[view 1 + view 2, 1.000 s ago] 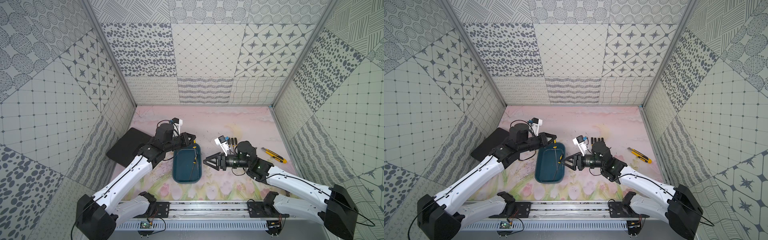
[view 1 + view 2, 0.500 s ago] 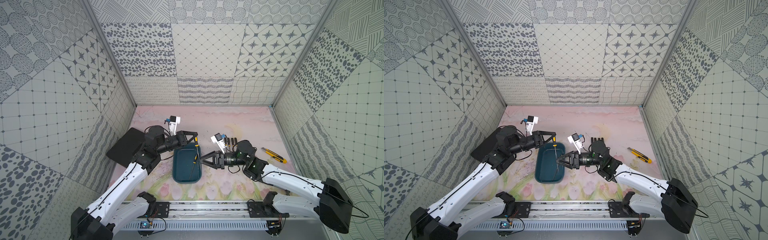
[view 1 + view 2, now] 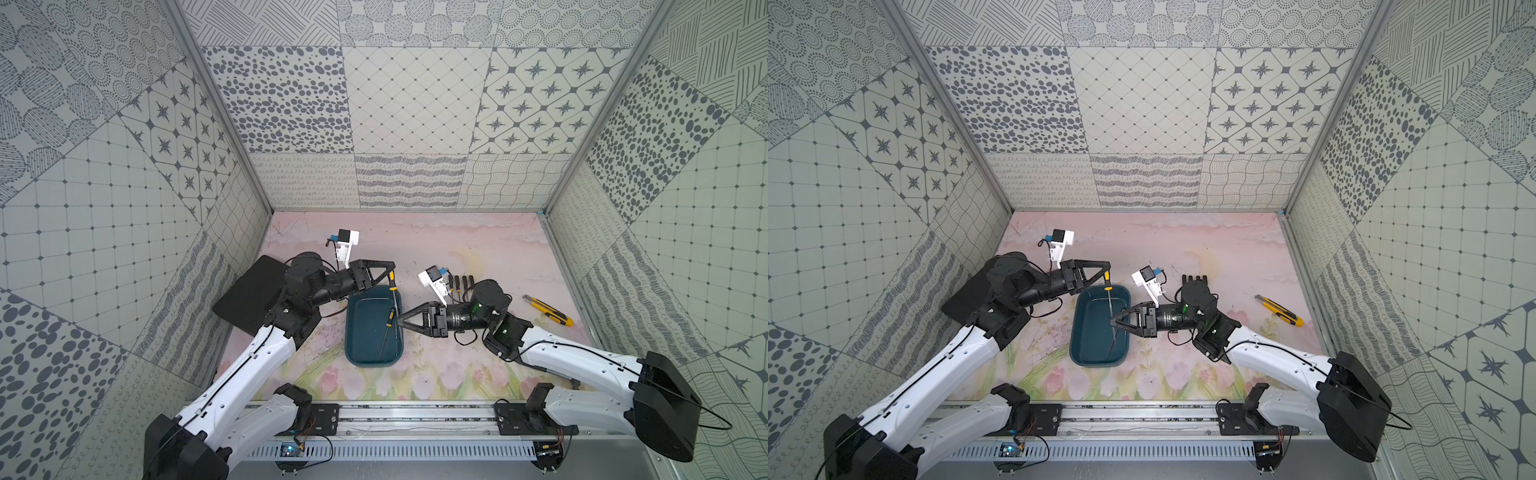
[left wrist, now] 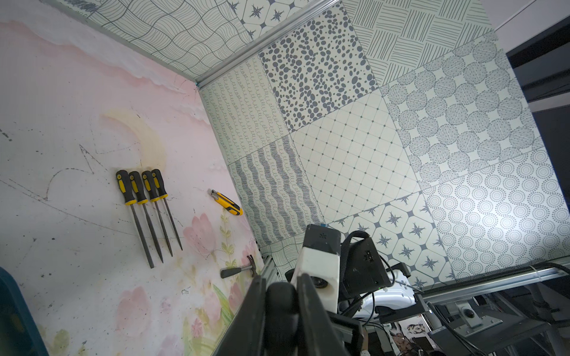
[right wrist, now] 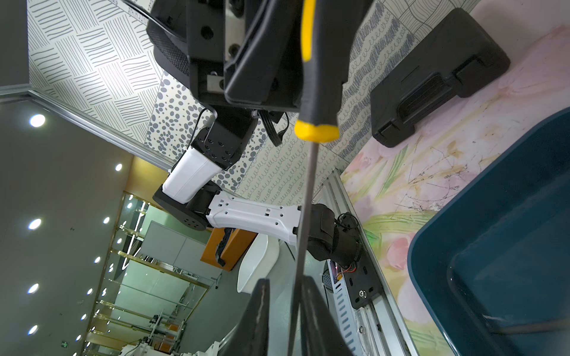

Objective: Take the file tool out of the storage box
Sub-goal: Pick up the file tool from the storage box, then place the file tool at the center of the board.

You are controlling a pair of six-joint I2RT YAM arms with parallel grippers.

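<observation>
My right end effector has closed in around the file; I cannot tell if it grips. My left end effector clenches the handle above the box's far rim, and the tip points toward my right end effector.

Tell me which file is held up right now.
The file over the storage box: left gripper clamps its handle, right gripper straddles its shaft. The row of four lies flat.

The scene is lit brightly and evenly from above, and only soft, faint shadows are cast. A pale sheen is seen on the box. In the right wrist view the file is blurred at close range and the lamps are blown out. Wide-angle stretch is noted toward the edges.
</observation>
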